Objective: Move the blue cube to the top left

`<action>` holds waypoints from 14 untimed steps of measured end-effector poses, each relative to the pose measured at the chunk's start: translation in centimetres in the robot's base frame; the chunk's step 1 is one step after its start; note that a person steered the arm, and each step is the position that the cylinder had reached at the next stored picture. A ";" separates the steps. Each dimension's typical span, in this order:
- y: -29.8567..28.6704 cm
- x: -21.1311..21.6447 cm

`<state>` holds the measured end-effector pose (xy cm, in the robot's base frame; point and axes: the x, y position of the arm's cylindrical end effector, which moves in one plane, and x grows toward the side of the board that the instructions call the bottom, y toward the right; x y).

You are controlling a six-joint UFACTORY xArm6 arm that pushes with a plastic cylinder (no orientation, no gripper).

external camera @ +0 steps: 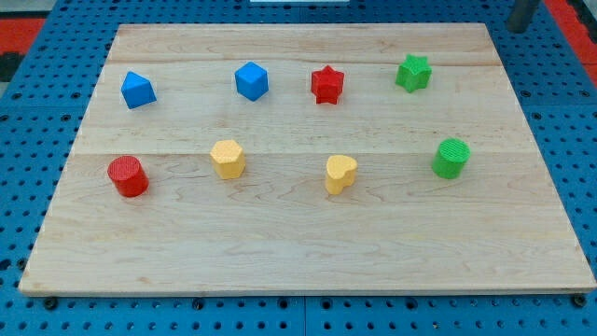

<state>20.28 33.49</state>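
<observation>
The blue cube (251,80) sits on the wooden board (298,252) in the top row, left of centre. A second blue block (138,90), angular with a pointed top, lies further to the view's left in the same row. My tip (517,29) shows at the view's top right, just past the board's top right corner, far from the blue cube and touching no block. The nearest block to it is the green star (412,73).
A red star (327,85) lies right of the blue cube. The lower row holds a red cylinder (128,176), a yellow hexagon (228,159), a yellow heart (340,174) and a green cylinder (451,158). Blue pegboard (37,121) surrounds the board.
</observation>
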 end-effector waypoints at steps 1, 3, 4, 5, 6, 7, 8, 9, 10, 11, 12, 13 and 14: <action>0.2 0.5; 0.4 7.6; -1.3 14.5; -5.5 17.5; -12.4 17.3; -17.4 17.8; -17.9 17.8; -21.3 18.2; -27.1 18.2; -35.2 18.2; -39.4 16.7; -39.4 14.1; -39.8 10.1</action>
<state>30.40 -6.36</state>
